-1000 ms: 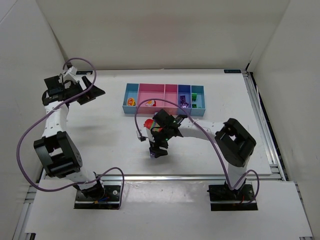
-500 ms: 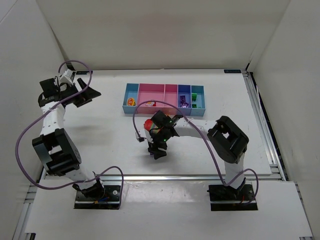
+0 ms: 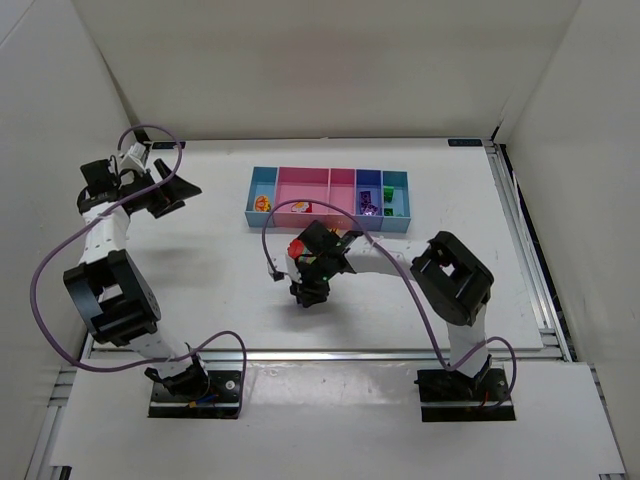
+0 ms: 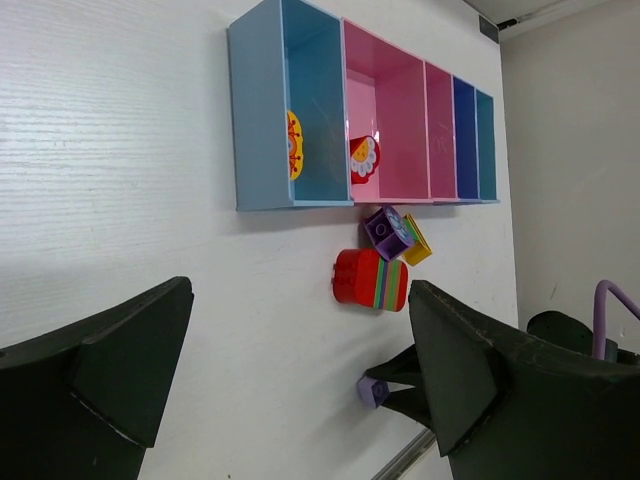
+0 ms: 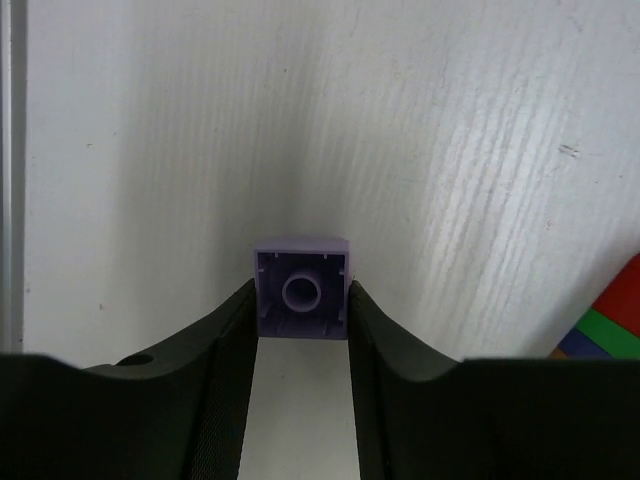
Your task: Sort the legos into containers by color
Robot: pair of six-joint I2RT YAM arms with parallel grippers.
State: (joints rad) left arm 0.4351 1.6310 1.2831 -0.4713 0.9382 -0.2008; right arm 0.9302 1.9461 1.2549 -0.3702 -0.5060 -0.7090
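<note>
"Jaws on the right gripper (image 5: 301,290): how do they stand?"

"Drawn in to a narrow gap, with a lilac brick (image 5: 302,288) pinched between the two fingers (image 5: 215,350). Each finger presses a side wall, and the brick's hollow underside faces the wrist camera."

"Where is that over the table (image 3: 200,270)?"

"Low over the near middle, in front of the containers (image 3: 328,198) and well apart from them. Whether the brick touches the surface cannot be told."

"And the left gripper (image 4: 300,295)?"

"Spread wide, with nothing between its fingers. It hangs over the far left of the table, facing the row of bins."

"What lies loose?"

"A red chunk (image 4: 370,280) with multicoloured stripes at one end sits on the table near the front of the row. A purple brick (image 4: 385,230) with a yellow piece (image 4: 417,242) against it lies between that chunk and the bins."

"And inside the bins?"

"The left-end light blue bin (image 4: 310,60) holds a yellow-and-red piece (image 4: 294,145) against its wall. The wide pink bin (image 4: 390,100) holds a red-and-white piece (image 4: 364,158). From above, purple pieces (image 3: 366,203) show in the dark blue bin (image 3: 368,178) and a green piece (image 3: 388,209) in the right-end light blue bin (image 3: 397,180)."
</note>
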